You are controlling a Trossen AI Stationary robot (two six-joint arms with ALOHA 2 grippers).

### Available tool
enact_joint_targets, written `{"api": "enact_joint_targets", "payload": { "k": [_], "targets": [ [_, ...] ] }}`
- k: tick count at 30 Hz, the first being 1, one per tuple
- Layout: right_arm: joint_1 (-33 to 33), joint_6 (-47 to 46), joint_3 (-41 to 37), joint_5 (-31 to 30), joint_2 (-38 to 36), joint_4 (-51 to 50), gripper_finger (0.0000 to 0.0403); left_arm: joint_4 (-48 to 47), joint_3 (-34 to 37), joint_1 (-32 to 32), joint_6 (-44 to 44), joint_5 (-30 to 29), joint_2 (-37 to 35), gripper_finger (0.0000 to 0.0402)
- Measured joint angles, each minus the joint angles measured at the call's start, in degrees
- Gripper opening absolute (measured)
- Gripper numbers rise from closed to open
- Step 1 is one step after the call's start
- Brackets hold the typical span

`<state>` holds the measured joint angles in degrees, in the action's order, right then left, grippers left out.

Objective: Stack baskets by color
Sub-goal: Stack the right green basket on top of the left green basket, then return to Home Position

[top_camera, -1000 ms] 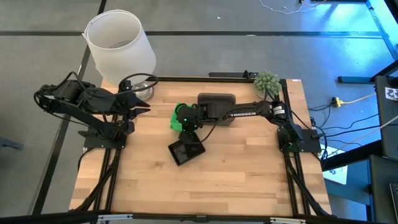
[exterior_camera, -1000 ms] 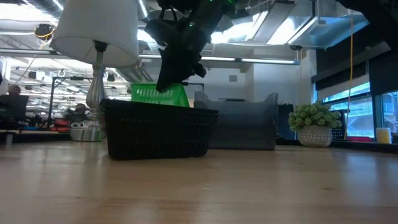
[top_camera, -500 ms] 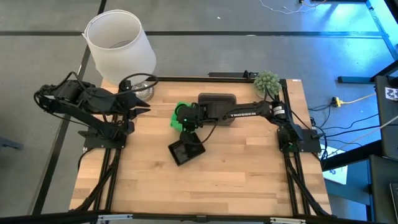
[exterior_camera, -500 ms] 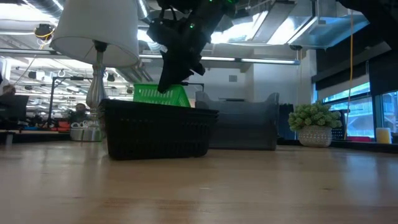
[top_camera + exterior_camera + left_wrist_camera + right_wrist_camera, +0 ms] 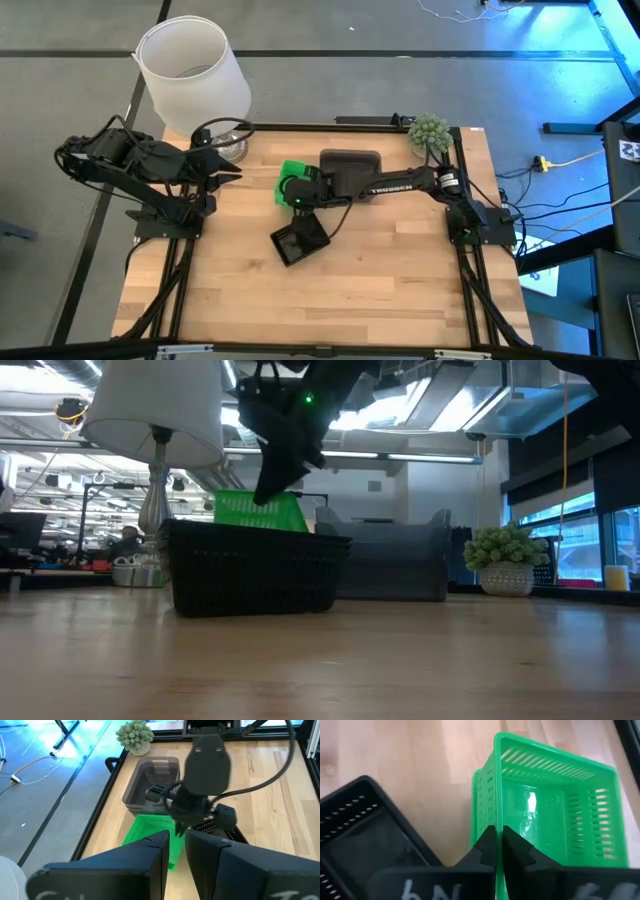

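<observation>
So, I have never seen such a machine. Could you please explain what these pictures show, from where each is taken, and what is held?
Two robot arms work at a wooden table. One picture looks down from above, one looks level across the tabletop, and two come from cameras on the wrists. The right gripper is shut on the wall of a green basket. A black basket and a grey basket lie nearby, with a lamp and a small plant at the far edge. The left gripper waits near the lamp.

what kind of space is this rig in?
Probably an open lab or workshop, not a home: exposed ceiling ducts and strip lights, distant cluttered workbenches, cables across the bare floor beside the wooden table.
</observation>
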<state>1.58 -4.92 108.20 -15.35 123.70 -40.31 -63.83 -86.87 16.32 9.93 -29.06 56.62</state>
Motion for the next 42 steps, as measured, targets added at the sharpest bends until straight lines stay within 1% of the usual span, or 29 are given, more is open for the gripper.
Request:
{"api": "enact_joint_targets", "payload": {
  "k": [9,11,16,20,23,28,30,32,34,36,37,40,42],
  "targets": [
    [-0.4,-0.5,0.2,-0.1,0.0,-2.7,0.0005,0.0,0.0,0.0,0.0,0.0,0.0,0.0054],
    [-0.6,-0.6,0.2,-0.1,0.0,-2.8,0.0019,0.0,0.0,0.0,0.0,0.0,0.0,0.0054],
    [-1.3,-0.8,0.2,-0.1,0.0,-2.9,0.0071,0.0,0.0,0.0,0.0,0.0,0.0,0.0054],
    [-1.5,-0.5,0.2,-0.2,0.0,-2.9,0.0099,0.0,0.0,0.0,0.0,0.0,0.0,0.0054],
    [-1.4,-0.7,0.3,-0.2,0.0,-3.0,0.0112,0.0,0.0,0.0,0.0,0.0,0.0,0.0054],
    [-1.4,-1.7,0.5,0.3,0.0,-3.6,0.0116,-0.4,0.0,0.0,0.0,0.0,0.0,0.0054],
    [-1.4,-3.1,1.3,2.0,-0.2,-5.6,0.0112,-1.5,0.0,0.0,0.3,0.0,0.0,0.0054],
    [-1.4,-4.3,3.4,3.4,-0.5,-8.2,0.0094,-2.9,0.0,0.0,1.1,0.0,0.0,0.0052],
    [-1.0,-3.7,6.2,3.3,-0.8,-12.4,0.0060,-4.5,0.0,0.0,1.8,-0.1,0.0,0.0042],
    [-0.4,-2.2,10.3,2.9,-0.9,-16.2,0.0020,-5.0,0.0,0.0,2.1,-0.4,0.0,0.0021],
    [0.0,-1.3,12.5,3.0,-0.9,-18.7,0.0011,-4.9,0.0,0.0,2.2,-0.4,0.0,0.0011],
    [1.3,1.4,19.3,2.9,-0.9,-24.2,0.0008,-5.4,0.0,0.0,2.2,-0.4,0.0,0.0005],
    [2.1,3.3,23.9,2.7,-1.2,-30.2,0.0003,-6.6,0.0,0.0,2.7,-0.4,-0.5,0.0002]
  ]
}}
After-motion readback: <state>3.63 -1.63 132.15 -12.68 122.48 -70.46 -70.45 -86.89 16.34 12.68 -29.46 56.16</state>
